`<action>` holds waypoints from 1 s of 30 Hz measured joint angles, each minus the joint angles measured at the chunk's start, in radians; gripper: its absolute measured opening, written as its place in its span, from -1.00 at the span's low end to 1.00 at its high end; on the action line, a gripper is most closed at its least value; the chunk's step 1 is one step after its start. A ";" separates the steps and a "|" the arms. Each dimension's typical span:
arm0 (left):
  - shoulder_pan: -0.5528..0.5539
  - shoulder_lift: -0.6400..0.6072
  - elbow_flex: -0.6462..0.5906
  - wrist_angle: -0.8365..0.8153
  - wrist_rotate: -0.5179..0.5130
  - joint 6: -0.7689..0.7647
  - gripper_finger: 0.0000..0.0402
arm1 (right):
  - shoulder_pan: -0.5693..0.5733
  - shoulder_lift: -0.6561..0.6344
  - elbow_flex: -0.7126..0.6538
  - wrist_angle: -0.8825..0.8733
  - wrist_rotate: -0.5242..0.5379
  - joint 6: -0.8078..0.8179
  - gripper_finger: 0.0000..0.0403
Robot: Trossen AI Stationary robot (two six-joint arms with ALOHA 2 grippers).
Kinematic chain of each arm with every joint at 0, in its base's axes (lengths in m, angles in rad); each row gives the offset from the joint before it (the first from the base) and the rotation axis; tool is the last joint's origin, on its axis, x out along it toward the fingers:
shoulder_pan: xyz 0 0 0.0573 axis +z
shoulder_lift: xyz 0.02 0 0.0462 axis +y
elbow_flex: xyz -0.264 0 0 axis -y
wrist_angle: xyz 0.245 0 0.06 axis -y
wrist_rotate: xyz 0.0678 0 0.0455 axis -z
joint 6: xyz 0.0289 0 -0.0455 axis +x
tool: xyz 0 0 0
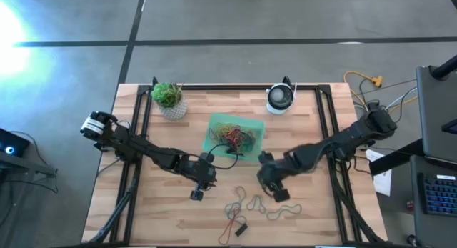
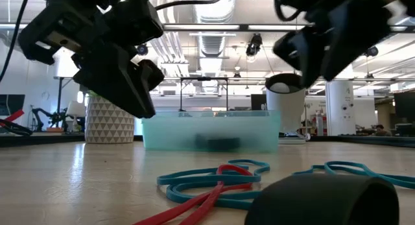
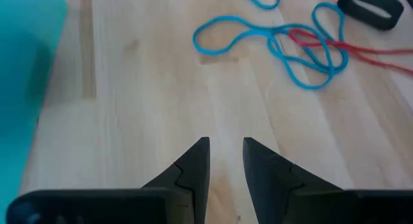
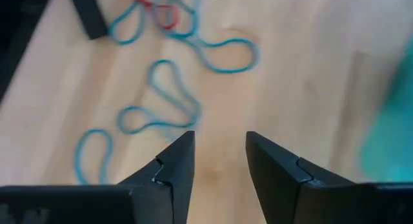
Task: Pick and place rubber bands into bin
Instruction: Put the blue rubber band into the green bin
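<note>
rubber bands on table | near right tool, apart

Grey concrete floor surrounds the wooden counter. Bright glare at one floor edge. Beyond: open hall, ceiling light strips, exposed ducts, white column.

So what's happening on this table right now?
Two arms are clearing rubber bands off the table into the green bin, which already holds a tangle of them. Both claws are open and empty: the left claw hangs beside the bin's near corner, the right claw just above the loose blue, red and dark bands on the wood.
</note>
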 joint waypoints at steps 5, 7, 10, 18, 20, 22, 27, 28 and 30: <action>-0.001 -0.051 0.000 -0.044 0.000 -0.025 -0.62 | 0.113 0.001 -0.079 0.154 0.059 0.082 -0.38; -0.001 -0.074 0.000 -0.042 0.000 -0.026 -0.62 | 0.140 0.004 -0.121 0.257 0.082 0.084 -0.39; -0.006 -0.099 0.000 -0.042 0.000 -0.027 -0.62 | 0.159 0.009 -0.180 0.369 0.136 0.090 -0.41; -0.042 -0.135 0.000 -0.043 -0.003 -0.028 -0.62 | 0.156 0.009 -0.294 0.547 0.196 0.193 -0.40; -0.049 -0.143 0.000 -0.042 -0.012 -0.025 -0.62 | 0.156 0.009 -0.321 0.603 0.196 0.206 -0.40; -0.055 -0.151 0.000 -0.043 -0.019 -0.020 -0.62 | 0.156 0.009 -0.343 0.637 0.196 0.209 -0.41; -0.064 -0.158 0.000 -0.037 -0.019 -0.018 -0.62 | 0.156 0.042 -0.363 0.661 0.195 0.236 -0.42; -0.064 -0.159 0.000 -0.036 -0.019 -0.018 -0.62 | 0.156 0.059 -0.362 0.682 0.191 0.235 -0.42; -0.064 -0.160 0.000 -0.031 -0.019 -0.018 -0.62 | 0.157 0.100 -0.350 0.707 0.189 0.227 -0.42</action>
